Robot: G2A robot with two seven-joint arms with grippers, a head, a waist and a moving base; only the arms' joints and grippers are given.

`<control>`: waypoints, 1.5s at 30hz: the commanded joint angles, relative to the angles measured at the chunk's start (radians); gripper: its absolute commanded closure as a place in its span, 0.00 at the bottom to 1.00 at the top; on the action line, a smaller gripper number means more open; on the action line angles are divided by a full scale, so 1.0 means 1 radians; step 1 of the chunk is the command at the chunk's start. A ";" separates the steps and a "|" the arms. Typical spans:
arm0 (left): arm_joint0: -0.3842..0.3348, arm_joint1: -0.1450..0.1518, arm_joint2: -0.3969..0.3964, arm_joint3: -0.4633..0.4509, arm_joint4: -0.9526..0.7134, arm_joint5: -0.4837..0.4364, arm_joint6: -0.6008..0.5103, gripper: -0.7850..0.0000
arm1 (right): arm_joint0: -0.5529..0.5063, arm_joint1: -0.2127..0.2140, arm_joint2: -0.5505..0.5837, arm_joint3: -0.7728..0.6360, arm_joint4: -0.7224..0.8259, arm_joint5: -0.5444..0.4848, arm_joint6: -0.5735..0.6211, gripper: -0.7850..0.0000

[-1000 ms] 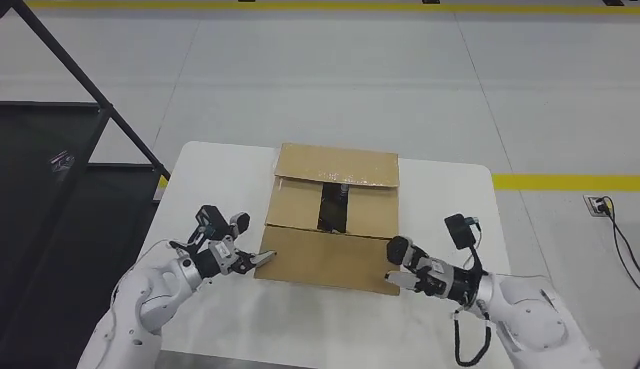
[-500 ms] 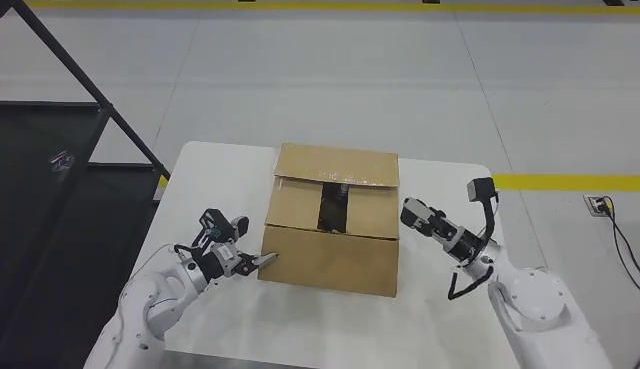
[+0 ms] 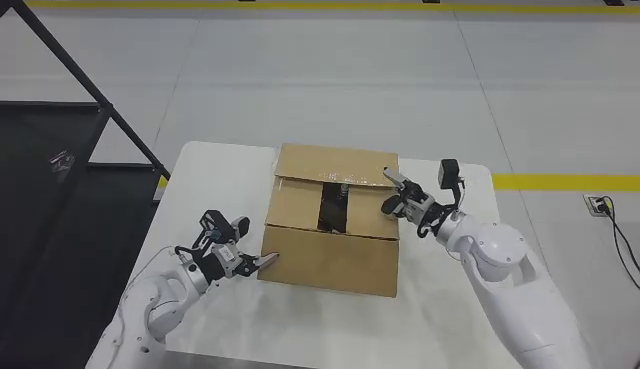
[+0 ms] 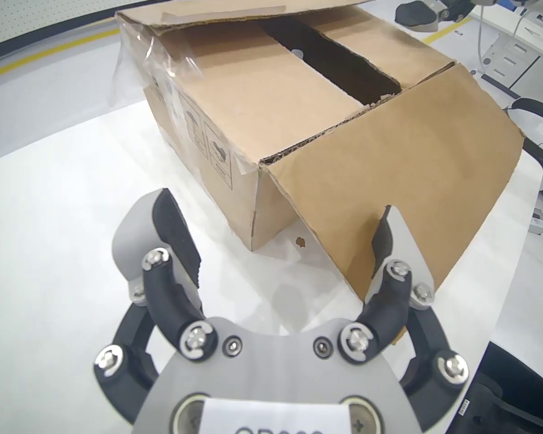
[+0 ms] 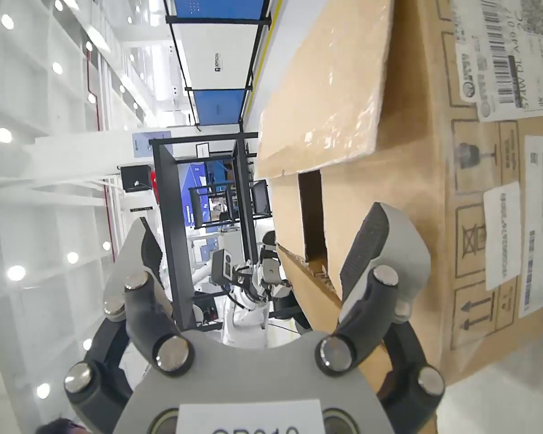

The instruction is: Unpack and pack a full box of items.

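Looking down on a white table (image 3: 215,184) with the cardboard box (image 3: 330,231) standing about mid-table, close to the far edge, its long side running across from the left arm to the right arm. Not yet unpacked, by judgement: far flap (image 3: 338,162) slanted over the top, near flap (image 3: 325,261) hanging down the front, inner flaps lying flat with only a dark slot (image 3: 333,207) between them, running near to far.

Finding the right gripper (image 3: 390,191) at the box's right top edge, spread wide and holding nothing, one finger (image 5: 371,246) against the cardboard, with the right inner flap (image 3: 372,214) directly inward from it. Finding the left gripper (image 3: 262,261) low at the near-left corner, also spread and empty, just beside the end of the hanging flap.

Judging the right arm the nearer one for lifting an inner flap outward. Noting good bare table at both sides and in front, little behind. Minding the slanted far flap above the slot.
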 commanded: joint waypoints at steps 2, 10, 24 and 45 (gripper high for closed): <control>0.005 0.002 0.000 -0.004 -0.004 -0.002 0.004 0.00 | 0.040 -0.012 -0.015 0.066 0.042 0.000 -0.034 0.00; 0.006 0.005 0.012 -0.007 -0.011 -0.001 0.008 0.00 | 0.134 -0.046 -0.059 0.142 0.101 -0.044 -0.151 0.00; 0.008 0.009 0.033 -0.028 -0.017 0.016 0.017 0.00 | 0.372 -0.129 -0.219 0.321 0.017 -0.119 -0.376 0.00; -0.027 0.011 0.069 -0.015 -0.026 0.046 0.007 0.00 | 0.443 -0.181 -0.257 0.418 0.109 -0.060 -0.498 0.00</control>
